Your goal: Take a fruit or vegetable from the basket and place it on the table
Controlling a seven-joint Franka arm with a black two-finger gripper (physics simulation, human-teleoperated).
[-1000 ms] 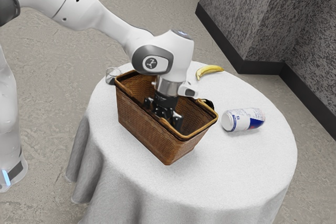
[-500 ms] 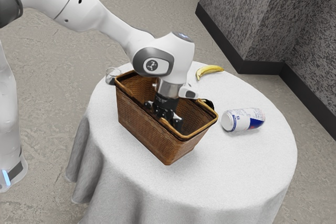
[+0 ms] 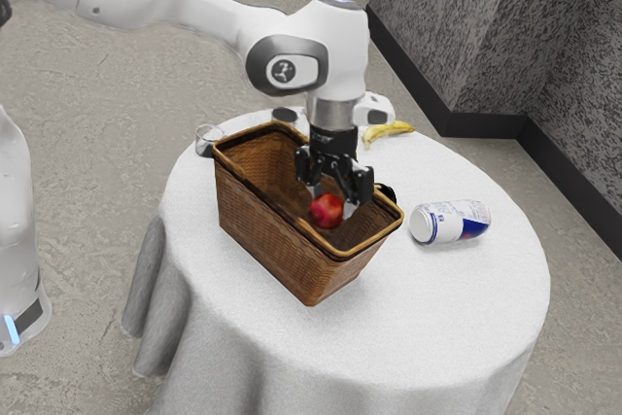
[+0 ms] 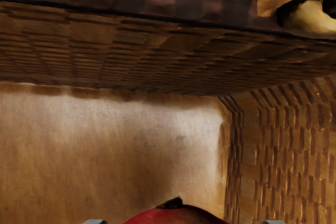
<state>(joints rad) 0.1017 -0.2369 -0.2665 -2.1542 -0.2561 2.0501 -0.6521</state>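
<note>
A round red fruit (image 3: 327,211) is gripped by the pincer (image 3: 332,203), a finger being pressed to either side of it. It is held within the outline of the opening of the brown woven basket (image 3: 282,247), toward the end at the exterior view's right. Its skin is seen to be glossy and deep red, mottled with paler patches.

By the wrist view a short, dark stem (image 4: 171,202) is added on the fruit's upper part, with the grey fingertips (image 4: 95,222) to its two sides. The basket's smooth tan floor and a pale knobbed fitting (image 4: 310,17) at its rim are also revealed there.

By the exterior view the basket's surroundings on the white tabletop (image 3: 428,328) are given: a banana (image 3: 387,129) beyond it, a clear glass (image 3: 208,139) beside its end at that view's left, a white, blue and red can (image 3: 450,222) lying beyond the opposite end, and a dark thing (image 3: 387,192), partly hidden, just behind it.
</note>
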